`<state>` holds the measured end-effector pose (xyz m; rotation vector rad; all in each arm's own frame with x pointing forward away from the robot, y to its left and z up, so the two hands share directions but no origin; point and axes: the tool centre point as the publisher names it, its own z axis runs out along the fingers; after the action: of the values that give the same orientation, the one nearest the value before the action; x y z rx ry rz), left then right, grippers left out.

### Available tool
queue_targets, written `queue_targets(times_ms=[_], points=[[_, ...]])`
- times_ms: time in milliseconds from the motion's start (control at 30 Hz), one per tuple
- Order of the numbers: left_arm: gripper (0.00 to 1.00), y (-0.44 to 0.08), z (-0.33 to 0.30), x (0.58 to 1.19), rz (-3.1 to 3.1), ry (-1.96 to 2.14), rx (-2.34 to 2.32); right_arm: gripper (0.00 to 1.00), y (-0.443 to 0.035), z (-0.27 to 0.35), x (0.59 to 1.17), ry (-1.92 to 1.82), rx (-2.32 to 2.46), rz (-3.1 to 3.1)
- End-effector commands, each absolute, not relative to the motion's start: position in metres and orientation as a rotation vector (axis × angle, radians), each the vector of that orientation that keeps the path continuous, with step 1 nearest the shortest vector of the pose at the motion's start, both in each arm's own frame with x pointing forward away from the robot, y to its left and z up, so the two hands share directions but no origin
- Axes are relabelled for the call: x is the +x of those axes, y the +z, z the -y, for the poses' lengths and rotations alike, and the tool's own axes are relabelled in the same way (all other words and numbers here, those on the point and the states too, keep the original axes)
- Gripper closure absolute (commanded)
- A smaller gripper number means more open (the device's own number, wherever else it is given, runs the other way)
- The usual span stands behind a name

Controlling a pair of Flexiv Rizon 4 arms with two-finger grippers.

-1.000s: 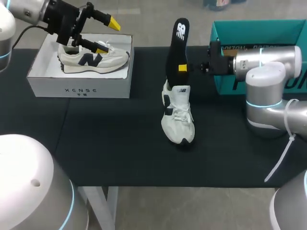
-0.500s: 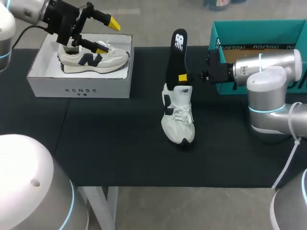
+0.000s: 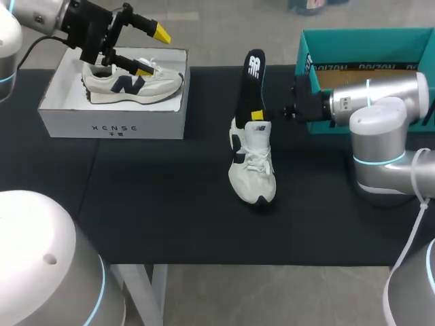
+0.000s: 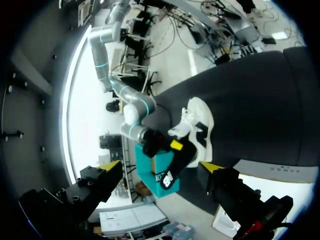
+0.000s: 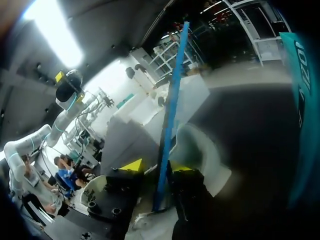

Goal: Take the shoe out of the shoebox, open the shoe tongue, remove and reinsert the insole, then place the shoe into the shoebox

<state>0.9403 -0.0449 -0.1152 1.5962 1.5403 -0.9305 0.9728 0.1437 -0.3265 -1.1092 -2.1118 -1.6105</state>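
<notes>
The right gripper (image 3: pixel 258 114) is clenched on the black insole (image 3: pixel 250 78), at its lower part; the insole stands almost upright, its lower end at the heel opening of the white shoe (image 3: pixel 252 163); this shoe lies mid-table, toe toward the near edge; at far left, the left gripper (image 3: pixel 153 51) hangs released, fingers apart, over the white shoebox (image 3: pixel 112 125), which holds a second shoe (image 3: pixel 132 83); a teal box (image 3: pixel 319 41) stands far right.

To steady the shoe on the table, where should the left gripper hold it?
Probably across the midfoot of the shoe, from above, a finger on each side: it stands on its sole, and the heel opening is taken by the insole in the right gripper.
</notes>
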Motion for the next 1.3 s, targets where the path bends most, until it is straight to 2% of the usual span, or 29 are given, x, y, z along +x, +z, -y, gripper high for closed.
queue_targets(times_ms=[33,133,200,233,267,300,833,867,900,933,967,1033,1100,1233,1267,1300], points=[[0.0,-0.115,0.045,0.94,-1.543,-0.927,1.598,0.51,-0.324,-0.148,0.985,-1.601,-1.1,2.127],[0.0,-0.115,0.045,0.94,-1.543,-0.927,1.598,0.53,-0.324,-0.148,0.992,-1.598,-1.1,2.148],[0.0,-0.115,0.045,0.94,-1.543,-0.927,1.598,0.6,-0.324,-0.147,0.996,-1.604,-1.114,2.155],[0.0,-0.115,0.045,0.94,-1.543,-0.927,1.598,0.71,-0.324,-0.146,0.997,-1.606,-1.12,2.156],[0.0,-0.115,0.045,0.94,-1.543,-0.927,1.598,0.9,-0.324,-0.146,0.997,-1.609,-1.128,2.161],[0.0,-0.115,0.045,0.94,-1.543,-0.927,1.598,1.0,-0.325,-0.145,0.996,-1.609,-1.129,2.161],[0.0,-0.115,0.045,0.94,-1.543,-0.927,1.598,1.0,-0.352,-0.142,0.964,-1.498,-1.126,2.173],[0.0,-0.115,0.045,0.94,-1.543,-0.927,1.598,0.71,-0.35,-0.142,0.968,-1.5,-1.125,2.185],[0.0,-0.115,0.045,0.94,-1.543,-0.927,1.598,0.52,-0.346,-0.142,0.972,-1.508,-1.115,2.195],[0.0,-0.115,0.045,0.94,-1.543,-0.927,1.598,0.39,-0.342,-0.143,0.977,-1.519,-1.108,2.203],[0.0,-0.115,0.045,0.94,-1.543,-0.927,1.598,0.31,-0.34,-0.144,0.982,-1.531,-1.102,2.21],[0.0,-0.115,0.045,0.94,-1.543,-0.927,1.598,0.27,-0.335,-0.145,0.994,-1.545,-1.084,2.227],[0.0,-0.115,0.045,0.94,-1.543,-0.927,1.598,0.34,-0.332,-0.144,1.005,-1.553,-1.077,2.241],[0.0,-0.115,0.045,0.94,-1.543,-0.927,1.598,0.65,-0.332,-0.143,1.021,-1.573,-1.102,2.246],[0.0,-0.115,0.045,0.94,-1.543,-0.927,1.598,0.78,-0.332,-0.142,1.022,-1.574,-1.104,2.247],[0.0,-0.115,0.045,0.94,-1.543,-0.927,1.598,1.0,-0.333,-0.142,1.022,-1.573,-1.104,2.251]])
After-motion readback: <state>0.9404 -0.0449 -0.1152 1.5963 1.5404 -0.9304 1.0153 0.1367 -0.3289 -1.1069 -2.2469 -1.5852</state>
